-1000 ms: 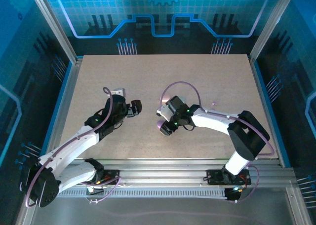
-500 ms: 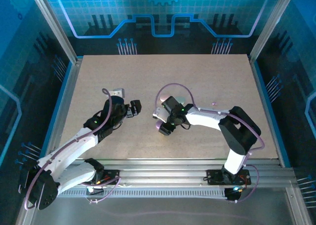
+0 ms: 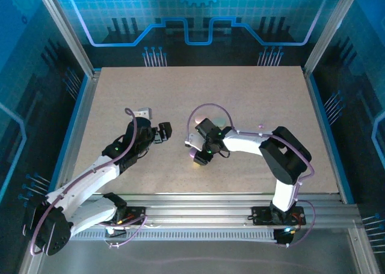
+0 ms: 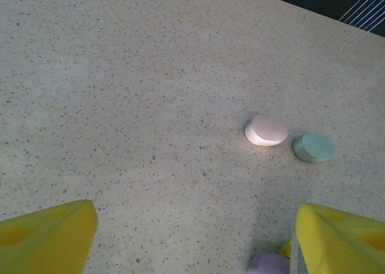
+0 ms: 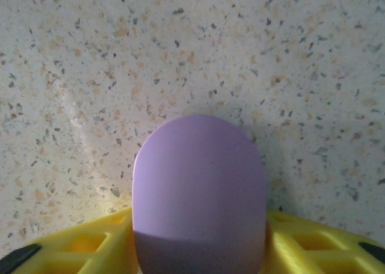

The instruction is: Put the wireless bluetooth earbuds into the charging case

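Note:
A purple rounded charging case lies on the speckled table, lid closed. My right gripper is shut on it, one yellow finger pressed against each side. From above, that gripper points down at the table's middle. Two of the wireless bluetooth earbuds, one pinkish and one greenish, lie side by side on the table farther off. A pale speck beyond the right arm looks like one of them. My left gripper hangs open and holds nothing, just left of the purple case.
The speckled table is bare at the back and on the left. A metal frame rail runs along the near edge, and blue walls stand round the other sides. A purple cable loops above the right wrist.
My right gripper has moved down slightly and its jaws have closed in on the purple case. The right arm's elbow has swung leftward. The left arm has hardly moved.

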Robot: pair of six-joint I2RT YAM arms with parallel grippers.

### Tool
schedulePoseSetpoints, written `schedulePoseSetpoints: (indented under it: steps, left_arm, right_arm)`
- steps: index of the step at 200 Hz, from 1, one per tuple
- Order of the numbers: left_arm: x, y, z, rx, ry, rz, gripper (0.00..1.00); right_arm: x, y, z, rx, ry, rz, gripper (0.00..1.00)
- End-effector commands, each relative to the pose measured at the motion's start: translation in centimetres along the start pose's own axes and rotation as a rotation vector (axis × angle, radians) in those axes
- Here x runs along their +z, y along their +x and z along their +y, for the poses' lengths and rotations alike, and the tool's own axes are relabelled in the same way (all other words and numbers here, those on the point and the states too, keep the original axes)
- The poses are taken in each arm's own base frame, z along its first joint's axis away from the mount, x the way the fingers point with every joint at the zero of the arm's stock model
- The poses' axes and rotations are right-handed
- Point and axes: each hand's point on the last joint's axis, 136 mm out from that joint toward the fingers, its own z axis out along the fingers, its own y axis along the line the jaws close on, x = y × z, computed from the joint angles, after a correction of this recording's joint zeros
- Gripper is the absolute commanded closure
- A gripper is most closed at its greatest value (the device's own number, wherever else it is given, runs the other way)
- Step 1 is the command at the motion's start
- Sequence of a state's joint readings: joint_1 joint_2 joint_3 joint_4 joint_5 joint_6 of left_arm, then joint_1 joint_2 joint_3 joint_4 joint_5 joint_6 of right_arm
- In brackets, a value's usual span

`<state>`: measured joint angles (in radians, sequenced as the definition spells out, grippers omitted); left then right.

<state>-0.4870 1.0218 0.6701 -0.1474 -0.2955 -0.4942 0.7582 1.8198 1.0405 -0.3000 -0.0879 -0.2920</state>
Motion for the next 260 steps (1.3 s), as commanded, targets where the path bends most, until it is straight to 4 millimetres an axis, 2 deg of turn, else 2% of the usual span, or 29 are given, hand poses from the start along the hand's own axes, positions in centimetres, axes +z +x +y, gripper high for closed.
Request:
schedulePoseSetpoints:
  steps: [1, 11, 27, 46, 71, 78, 82, 98, 113, 147, 172, 209, 260]
  left_arm:
    - [-0.1, -0.4, 0.2, 0.007, -0.002, -0.024, 0.14]
    - [-0.1, -0.5, 0.1, 0.006, 0.005, -0.025, 0.14]
    - [-0.1, -0.7, -0.4, 0.009, 0.03, -0.029, 0.14]
    - [-0.3, -1.0, -1.9, 0.01, 0.106, -0.032, 0.15]
    - [-1.1, -1.9, -5.5, 0.013, 0.283, -0.025, 0.14]
    - [-1.4, -2.2, -6.8, 0.014, 0.345, -0.016, 0.15]
    - [-1.6, -2.3, -7.5, 0.012, 0.379, -0.012, 0.15]
    - [-2.6, -2.9, -10.3, 0.012, 0.519, 0.01, 0.17]
    - [-3.2, -3.1, -12.4, 0.012, 0.628, 0.036, 0.18]
    - [-3.5, -2.2, -15.8, 0.038, 0.774, 0.142, 0.23]
    - [-3.7, -1.1, -17.6, 0.083, 0.827, 0.186, 0.25]
    - [-2.5, 0.0, -18.1, 0.076, 0.812, 0.242, 0.35]
    - [-2.1, -0.1, -19.3, 0.03, 0.852, 0.25, 0.57]
  right_arm:
    - [-0.5, -1.1, 0.7, -0.026, -0.025, -0.042, 0.55]
    - [-1.2, -1.5, 0.7, -0.025, -0.013, -0.065, 0.61]
    - [-3.4, -2.7, 0.7, -0.022, 0.007, -0.14, 0.69]
    - [-6.6, -4.0, 0.6, -0.007, 0.038, -0.246, 0.72]
    - [-11.5, -5.3, -0.4, 0.012, 0.13, -0.402, 0.72]
    - [-13.4, -6.1, -0.8, 0.011, 0.168, -0.461, 0.72]
    - [-13.6, -5.5, -0.9, 0.017, 0.183, -0.465, 0.72]
    - [-16.2, -5.8, -1.9, 0.028, 0.266, -0.547, 0.73]
    - [-17.9, -5.9, -2.8, 0.037, 0.317, -0.603, 0.73]
    - [-19.8, -6.6, -2.6, 0.026, 0.326, -0.67, 0.73]
    - [-20.4, -7.0, -2.5, 0.016, 0.327, -0.701, 0.73]
    - [-21.1, -7.5, -2.0, 0.001, 0.312, -0.743, 0.73]
    - [-21.4, -7.6, -1.1, -0.067, 0.297, -0.761, 0.71]
